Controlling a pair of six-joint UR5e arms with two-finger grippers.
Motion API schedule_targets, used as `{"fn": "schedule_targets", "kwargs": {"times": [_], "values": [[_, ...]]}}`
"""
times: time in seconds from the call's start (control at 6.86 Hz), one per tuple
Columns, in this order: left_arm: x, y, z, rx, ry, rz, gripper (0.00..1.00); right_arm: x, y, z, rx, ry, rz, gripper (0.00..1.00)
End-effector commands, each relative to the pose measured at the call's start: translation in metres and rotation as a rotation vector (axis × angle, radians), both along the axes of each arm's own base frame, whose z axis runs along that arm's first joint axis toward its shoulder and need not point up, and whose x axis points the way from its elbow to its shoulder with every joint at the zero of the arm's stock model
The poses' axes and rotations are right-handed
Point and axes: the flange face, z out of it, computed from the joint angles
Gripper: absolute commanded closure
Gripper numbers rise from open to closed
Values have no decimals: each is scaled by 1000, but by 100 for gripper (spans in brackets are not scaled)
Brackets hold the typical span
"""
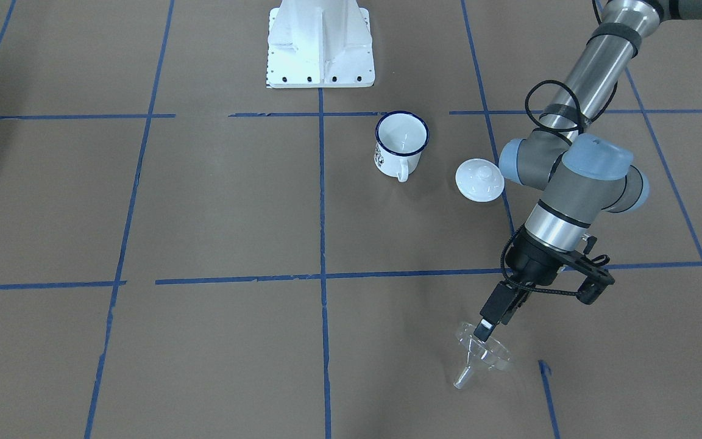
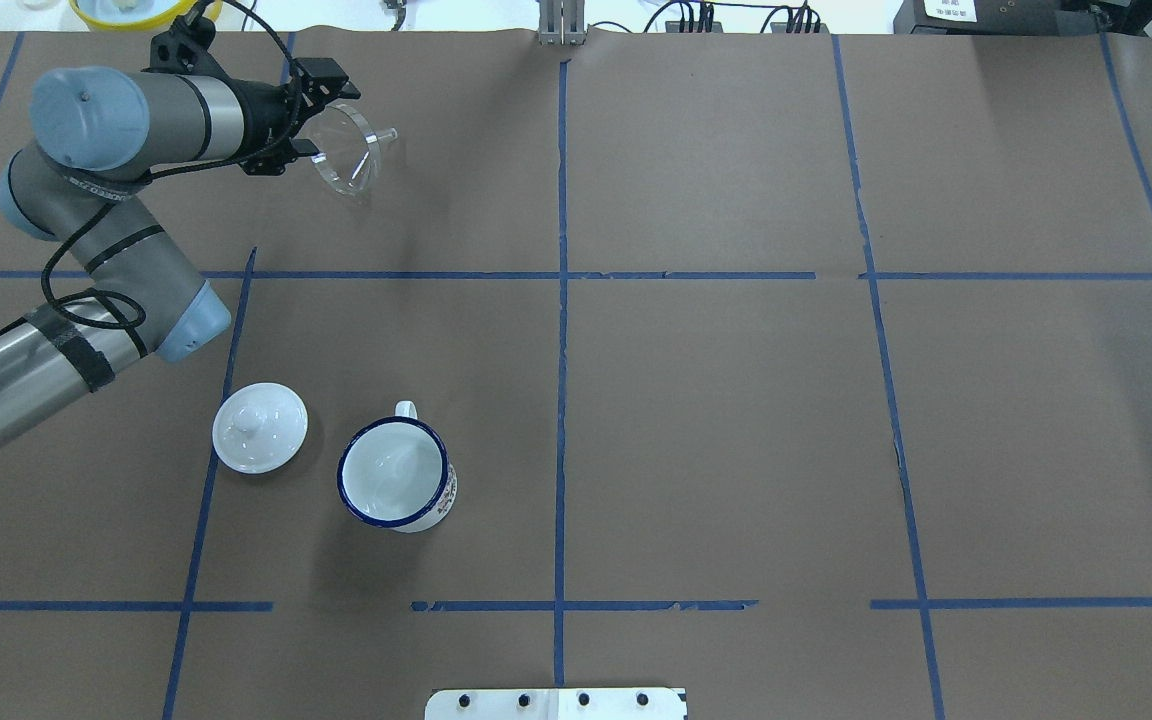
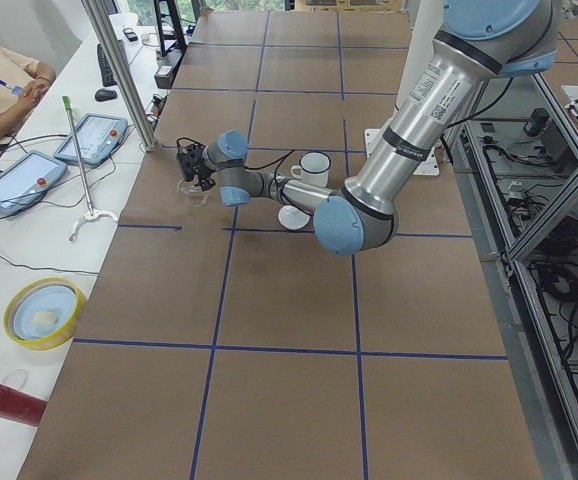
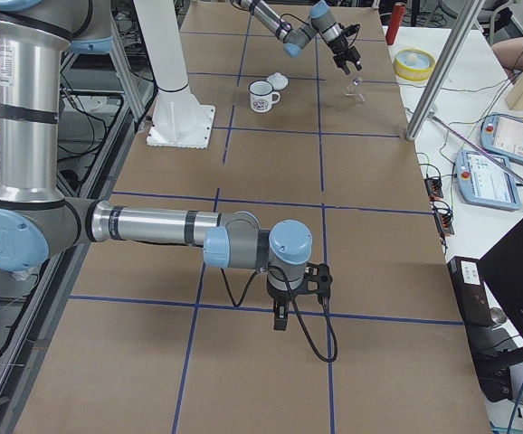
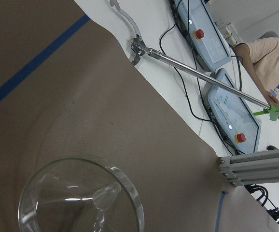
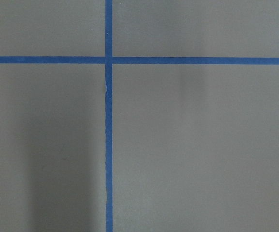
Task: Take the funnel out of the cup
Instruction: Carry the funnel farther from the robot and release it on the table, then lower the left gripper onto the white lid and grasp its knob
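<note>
In the upper left of the overhead view you see the left gripper point(image 2: 308, 148) with its jaws open near the rim of the funnel point(image 2: 344, 150). The funnel is tipped on its side, with its spout toward the frame's right. You cannot tell whether it touches the table point(image 2: 736, 420). It is well apart from the cup point(image 2: 394, 487), which stands upright at lower left of centre. Just left of the cup, not touching it, lies a white lid point(image 2: 259, 428).

The table is covered in brown paper marked into a grid with blue tape point(image 2: 562, 400). The robot's white base plate point(image 2: 556, 703) shows at the bottom edge. The right half of the frame shows paper and tape.

In the left wrist view, beyond the paper's edge at the right of the frame, you see two teach pendants point(image 5: 236, 121) and a seated person point(image 5: 270, 63).

The right gripper point(image 4: 280, 318) hangs low over the paper in the exterior right view, and its jaws stand open.
</note>
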Motion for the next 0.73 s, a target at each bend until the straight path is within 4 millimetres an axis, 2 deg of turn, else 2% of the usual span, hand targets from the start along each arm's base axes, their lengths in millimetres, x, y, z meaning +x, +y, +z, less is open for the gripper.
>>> {"fn": "schedule_targets", "kwargs": {"times": [0.0, 0.15, 0.29, 0.44, 0.58], "values": [[-22, 38, -12, -57, -153, 184, 2, 0, 0, 0, 0, 0, 0, 0], [-42, 70, -9, -126, -239, 256, 4, 0, 0, 0, 0, 0, 0, 0], [-55, 85, -21, -153, -319, 296, 4, 0, 0, 0, 0, 0, 0, 0], [-74, 109, -34, -181, -354, 308, 5, 0, 0, 0, 0, 0, 0, 0], [-90, 140, -24, -203, -371, 316, 5, 0, 0, 0, 0, 0, 0, 0]]}}
